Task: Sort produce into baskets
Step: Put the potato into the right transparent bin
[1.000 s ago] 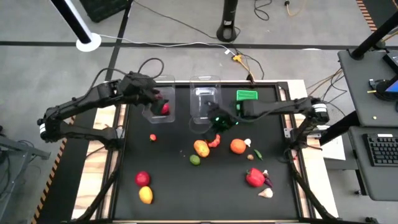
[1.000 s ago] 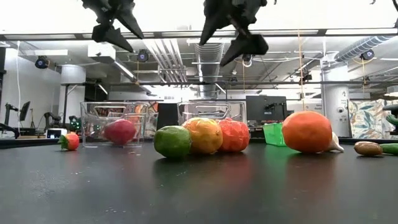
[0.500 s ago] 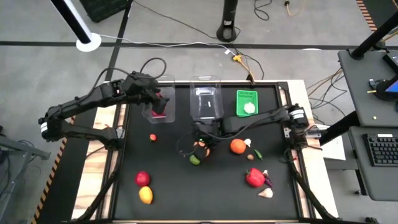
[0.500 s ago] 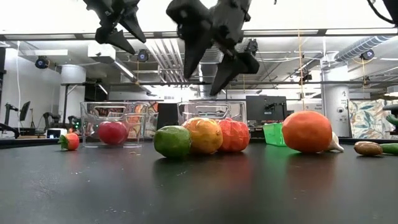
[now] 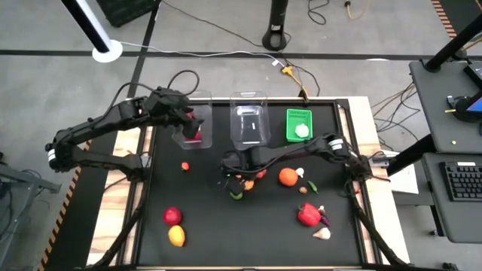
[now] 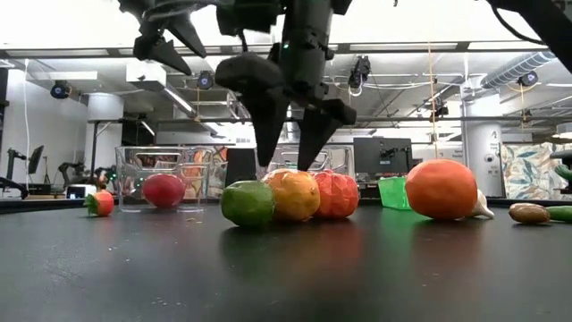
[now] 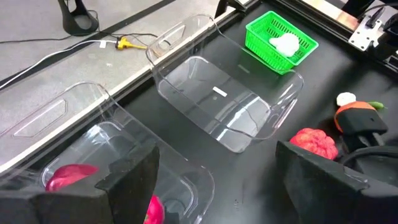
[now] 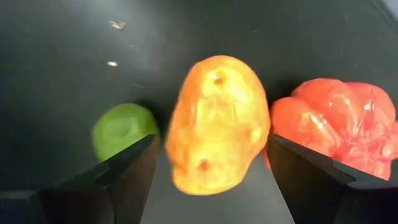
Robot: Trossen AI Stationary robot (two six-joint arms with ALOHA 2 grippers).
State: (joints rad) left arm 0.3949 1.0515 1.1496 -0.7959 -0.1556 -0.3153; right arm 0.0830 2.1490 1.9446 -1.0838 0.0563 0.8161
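Step in hand: I judge I'm lining up a pick on the yellow-orange fruit, which sits on the table in front of the middle clear tub.
Right gripper: directly above that fruit, fingers spread wide to either side of it and not touching it; in the low view the tips hang just over its top.
Neighbours: a lime touches or nearly touches the fruit on one side, and a lumpy red-orange piece presses close on the other.
Left gripper: above the left clear tub, beside the middle tub, fingers apart and holding nothing; a red fruit lies in the tub beneath it.
Green basket: on the middle tub's other side, holding one white piece.
Left to sort: most pieces are on the table in front of the middle tub, so I'd say the job is early.
Next move: I think I need to descend straight, slipping the fingers into the tight gaps, then close gently without nudging the lime.
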